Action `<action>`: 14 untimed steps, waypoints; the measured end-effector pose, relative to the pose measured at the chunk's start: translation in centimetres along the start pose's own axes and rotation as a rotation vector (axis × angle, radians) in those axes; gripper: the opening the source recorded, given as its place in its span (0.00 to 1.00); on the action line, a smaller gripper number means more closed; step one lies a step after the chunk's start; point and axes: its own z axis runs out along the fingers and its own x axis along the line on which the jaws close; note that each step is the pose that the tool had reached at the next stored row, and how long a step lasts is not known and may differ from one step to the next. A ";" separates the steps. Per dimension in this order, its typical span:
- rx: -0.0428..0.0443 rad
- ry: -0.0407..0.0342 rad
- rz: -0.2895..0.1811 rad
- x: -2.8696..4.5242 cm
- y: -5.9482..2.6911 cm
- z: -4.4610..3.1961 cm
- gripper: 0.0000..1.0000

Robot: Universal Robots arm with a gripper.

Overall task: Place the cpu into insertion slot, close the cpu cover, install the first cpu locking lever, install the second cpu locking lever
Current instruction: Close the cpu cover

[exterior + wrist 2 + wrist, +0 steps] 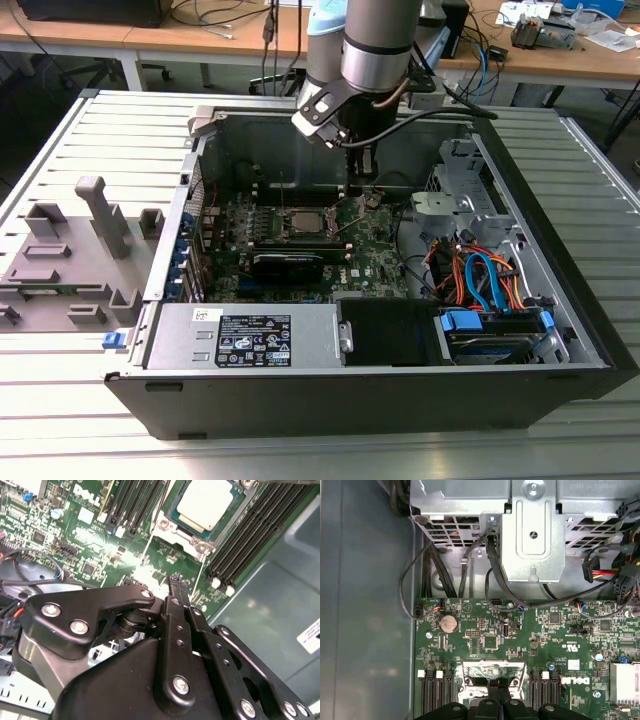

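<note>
Starting from the exterior view's left, I am looking past the grey fixture [80, 250] lying on the table, well apart from the work, and into the open computer case [330, 400]. Inside it, I am finding the black graphics card [287, 262] and, just beyond it, the socket area.

In the second wrist view the cpu [206, 502] is sitting flat in the insertion slot [164, 526], silvery top up. The cpu cover [187, 526] seems to be lying down around it, though I cannot be sure that it is fully seated.

The gripper [362, 178] is hanging over the board just to the exterior view's right of the socket. Its fingers [172, 615] are pressing together at the tips, with nothing I can make out between them. A thin pale wire [149, 547] beside the socket is, I take it, a locking lever.

I am judging that placing is done and the lever steps are in hand. Any move here is calling for a low, fine approach that avoids the memory slots [135, 505]. Farther right, the drive cage [470, 190] and coloured cables [480, 280] are lying clear of the work.
</note>
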 end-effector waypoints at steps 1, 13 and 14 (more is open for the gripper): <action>0.0015 0.0001 0.000 0.00 0.19 -0.20 0.11; 0.0391 0.0010 0.000 -0.09 3.30 -0.64 0.11; 0.0412 0.0008 0.000 -0.11 3.43 -0.59 0.11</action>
